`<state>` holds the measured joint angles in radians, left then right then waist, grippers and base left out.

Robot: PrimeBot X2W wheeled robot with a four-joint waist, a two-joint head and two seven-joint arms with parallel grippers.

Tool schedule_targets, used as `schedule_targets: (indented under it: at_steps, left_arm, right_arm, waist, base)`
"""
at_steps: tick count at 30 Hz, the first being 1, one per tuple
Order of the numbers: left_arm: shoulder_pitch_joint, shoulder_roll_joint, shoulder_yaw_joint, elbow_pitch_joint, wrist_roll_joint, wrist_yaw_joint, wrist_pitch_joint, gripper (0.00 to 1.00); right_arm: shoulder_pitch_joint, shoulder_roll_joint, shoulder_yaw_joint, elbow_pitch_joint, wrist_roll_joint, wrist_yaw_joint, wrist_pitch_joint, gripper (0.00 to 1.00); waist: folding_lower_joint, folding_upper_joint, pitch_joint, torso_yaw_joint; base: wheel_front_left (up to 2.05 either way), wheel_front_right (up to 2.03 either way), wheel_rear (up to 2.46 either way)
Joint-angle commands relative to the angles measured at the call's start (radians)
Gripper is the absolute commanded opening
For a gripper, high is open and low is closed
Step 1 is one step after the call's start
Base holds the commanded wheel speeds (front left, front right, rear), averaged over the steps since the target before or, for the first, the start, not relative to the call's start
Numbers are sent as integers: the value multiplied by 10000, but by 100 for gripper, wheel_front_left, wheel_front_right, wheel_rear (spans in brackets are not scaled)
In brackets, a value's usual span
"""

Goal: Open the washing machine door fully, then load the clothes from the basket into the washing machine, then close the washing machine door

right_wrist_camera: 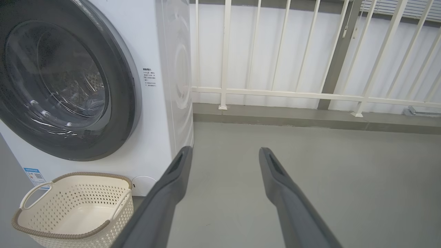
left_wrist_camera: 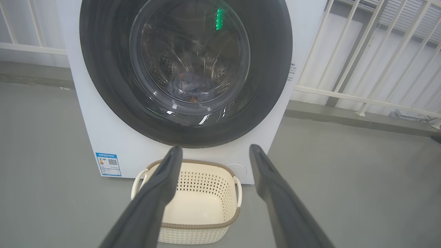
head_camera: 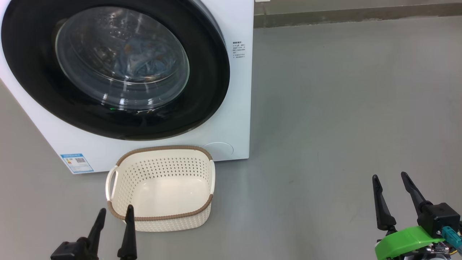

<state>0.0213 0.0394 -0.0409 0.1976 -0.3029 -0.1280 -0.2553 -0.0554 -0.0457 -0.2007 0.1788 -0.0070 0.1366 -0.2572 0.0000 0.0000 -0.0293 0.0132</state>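
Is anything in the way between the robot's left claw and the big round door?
The empty basket sits on the floor before the washing machine, between the open left gripper and the washing machine door. It stands lower than the door, so reaching over it looks possible.

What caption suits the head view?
Closed washing machine door, clothes inside, basket empty, left claw and right claw open.

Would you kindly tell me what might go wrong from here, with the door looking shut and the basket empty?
1. The washing machine door looks flush, but whether it has caught cannot be seen; it might swing open.
2. The basket stands close in front of the open left pincer; a forward move could knock it.
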Motion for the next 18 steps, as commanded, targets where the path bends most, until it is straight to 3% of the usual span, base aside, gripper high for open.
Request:
schedule_targets:
  at_steps: [1,18]
  left_arm:
    - [-191,112,326,-273,88,-27,-65,100]
    - [-176,109,110,-50,-331,-27,-65,100]
  right_arm:
    - [-152,-47,278,-215,13,-59,-46,100]
    - [-171,-46,271,-155,14,-59,-46,100]
  waist:
    - [0,0,-2,0]
    - [0,0,41,-54]
  base:
    - [0,0,0]
    - [0,0,0]
